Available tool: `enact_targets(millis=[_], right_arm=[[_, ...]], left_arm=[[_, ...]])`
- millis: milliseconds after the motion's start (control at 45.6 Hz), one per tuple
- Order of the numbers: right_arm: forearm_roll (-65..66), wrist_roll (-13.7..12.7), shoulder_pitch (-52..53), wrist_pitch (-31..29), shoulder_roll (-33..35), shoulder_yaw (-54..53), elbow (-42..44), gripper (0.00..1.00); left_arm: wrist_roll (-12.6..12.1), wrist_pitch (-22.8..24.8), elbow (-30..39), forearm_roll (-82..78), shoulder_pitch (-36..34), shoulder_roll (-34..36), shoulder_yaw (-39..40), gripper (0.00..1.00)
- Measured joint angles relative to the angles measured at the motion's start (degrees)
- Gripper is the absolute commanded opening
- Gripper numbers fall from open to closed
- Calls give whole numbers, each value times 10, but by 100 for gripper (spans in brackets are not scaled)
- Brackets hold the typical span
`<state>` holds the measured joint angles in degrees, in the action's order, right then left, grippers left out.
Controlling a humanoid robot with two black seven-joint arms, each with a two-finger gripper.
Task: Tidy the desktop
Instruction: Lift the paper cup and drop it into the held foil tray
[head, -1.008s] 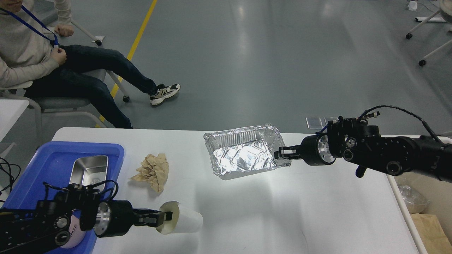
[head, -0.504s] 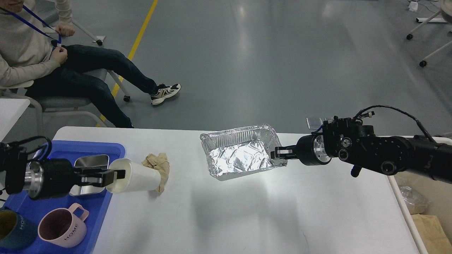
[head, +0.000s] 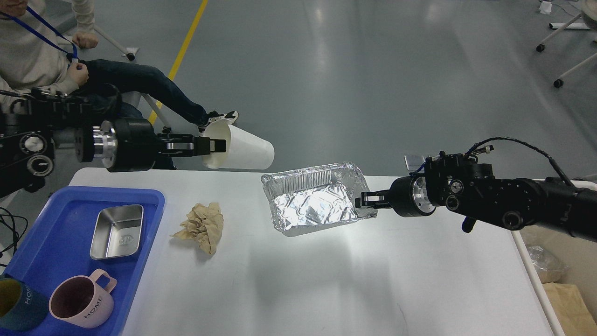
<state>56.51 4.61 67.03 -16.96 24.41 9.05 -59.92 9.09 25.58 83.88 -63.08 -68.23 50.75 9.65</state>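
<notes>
The white desktop (head: pixel 326 280) fills the lower part of the head view. My left gripper (head: pixel 215 146) is shut on the rim of a white paper cup (head: pixel 242 150), held on its side in the air above the desktop's far edge. My right gripper (head: pixel 364 200) is shut on the right rim of a crumpled foil tray (head: pixel 317 200), held tilted just above the desktop. A crumpled brown paper napkin (head: pixel 200 226) lies on the desktop between the foil tray and a blue tray (head: pixel 51 261).
The blue tray at the left holds a steel dish (head: pixel 117 232), a pink mug (head: pixel 83 302) and a dark mug (head: pixel 18 310). A seated person (head: pixel 70 79) is at the far left beyond the table. A bag (head: pixel 545 266) lies by the right edge.
My left gripper has lifted the paper cup from low over the front left of the desktop up to its far edge. My right gripper has shifted the foil tray slightly left.
</notes>
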Motion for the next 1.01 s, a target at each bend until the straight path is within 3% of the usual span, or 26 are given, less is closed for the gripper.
enact_targets(millis=[526, 636, 745, 833, 899, 1008], right_arm=[[0, 1, 2, 0, -4, -7, -2, 0], [0, 1, 2, 0, -3, -7, -3, 0], [0, 1, 1, 0, -3, -7, -5, 0], [0, 1, 0, 0, -4, -8, -5, 0], [0, 1, 0, 0, -4, -10, -5, 0], [0, 1, 0, 0, -5, -11, -5, 0]], left_arm=[[-27, -8, -184, -3, -35, -251, -85, 3], [-30, -11, -209, -2, -35, -279, -86, 15], [-35, -21, -239, 0, -35, -312, -87, 47], [-43, -27, -254, 1, -32, -327, -87, 51], [-46, -34, -261, 1, -30, -336, -87, 63], [-48, -52, -270, 3, -28, -349, -87, 64]])
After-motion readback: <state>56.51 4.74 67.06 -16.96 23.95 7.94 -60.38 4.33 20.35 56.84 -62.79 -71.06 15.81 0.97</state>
